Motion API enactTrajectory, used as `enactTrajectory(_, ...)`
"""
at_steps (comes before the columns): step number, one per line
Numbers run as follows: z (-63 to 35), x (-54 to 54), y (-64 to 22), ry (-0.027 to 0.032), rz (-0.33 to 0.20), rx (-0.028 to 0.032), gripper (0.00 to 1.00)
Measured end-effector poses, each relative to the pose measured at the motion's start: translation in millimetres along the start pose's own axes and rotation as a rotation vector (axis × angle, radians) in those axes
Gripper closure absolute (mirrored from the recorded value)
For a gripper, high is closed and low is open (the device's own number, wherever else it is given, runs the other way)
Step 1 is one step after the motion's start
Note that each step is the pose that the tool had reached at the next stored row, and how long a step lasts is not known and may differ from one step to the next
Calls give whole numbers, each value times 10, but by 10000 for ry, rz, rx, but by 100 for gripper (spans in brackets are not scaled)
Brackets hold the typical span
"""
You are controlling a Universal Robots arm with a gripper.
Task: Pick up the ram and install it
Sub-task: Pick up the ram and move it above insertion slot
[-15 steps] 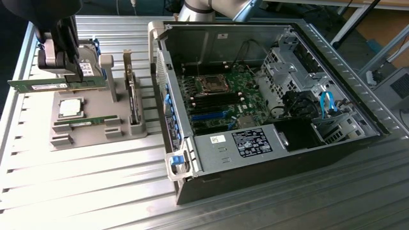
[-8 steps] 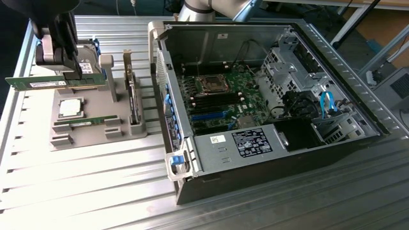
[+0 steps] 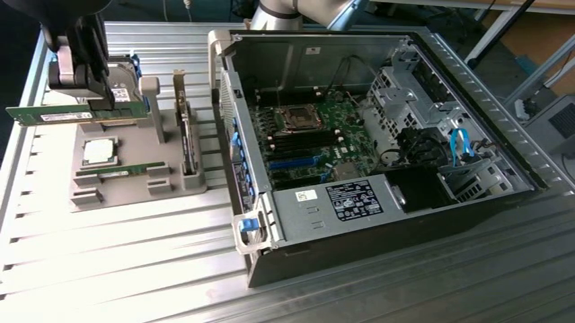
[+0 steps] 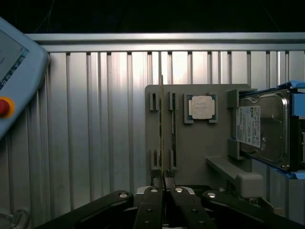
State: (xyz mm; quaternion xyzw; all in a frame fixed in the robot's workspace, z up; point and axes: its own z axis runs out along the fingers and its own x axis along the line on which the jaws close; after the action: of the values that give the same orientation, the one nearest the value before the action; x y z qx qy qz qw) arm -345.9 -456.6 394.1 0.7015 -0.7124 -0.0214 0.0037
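Note:
My gripper (image 3: 90,99) is shut on the ram (image 3: 63,114), a long thin green stick with a white label. It holds the ram level above the grey parts holder (image 3: 134,195) at the exterior view's left. In the wrist view the ram (image 4: 161,124) is edge-on, pinched between the closed fingertips (image 4: 157,183). A second green stick (image 3: 117,171) lies in its slot on the holder (image 4: 200,152). To the right in the exterior view stands the open computer case (image 3: 386,202), with the motherboard (image 3: 310,145) and its dark memory slots (image 3: 277,140) exposed.
The holder also carries a silver CPU chip (image 3: 99,151), an upright dark expansion card (image 3: 186,145) and a hard drive (image 4: 264,131). A teach pendant (image 4: 12,81) lies beside the holder on the ribbed metal table (image 3: 134,269). The case's power supply (image 3: 359,202) sits near its front.

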Motion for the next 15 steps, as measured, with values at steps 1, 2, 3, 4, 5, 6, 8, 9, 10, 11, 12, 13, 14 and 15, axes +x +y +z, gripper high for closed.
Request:
enactTrajectory(1, 0, 0, 0, -1, 0, 1, 88)
enactTrajectory(2, 0, 0, 0, -1, 0, 0, 88)
enactTrajectory(3, 0, 0, 0, 0, 0, 0, 88)
enactTrajectory(4, -1, 0, 0, 1, -1, -1, 88)
enactTrajectory(5, -3, 0, -6, 2, -1, -2, 88)
enactTrajectory(6, -3, 0, -13, 2, -2, -3, 88)
enactTrajectory(8, -2, -1, -31, 1, 0, -1, 88)
enactTrajectory(9, -4, -1, -45, 1, 0, -2, 88)
enactTrajectory(10, -4, -1, -60, 0, -1, -1, 88)
enactTrajectory(11, -6, -2, -88, 0, 0, -1, 88)
enactTrajectory(12, -7, -2, -111, 1, -1, -1, 88)
enactTrajectory(13, -9, -2, -131, 1, -1, -2, 88)
enactTrajectory(14, -10, -3, -165, 1, -2, -3, 88)
enactTrajectory(15, -12, -3, -203, 0, -2, -4, 88)
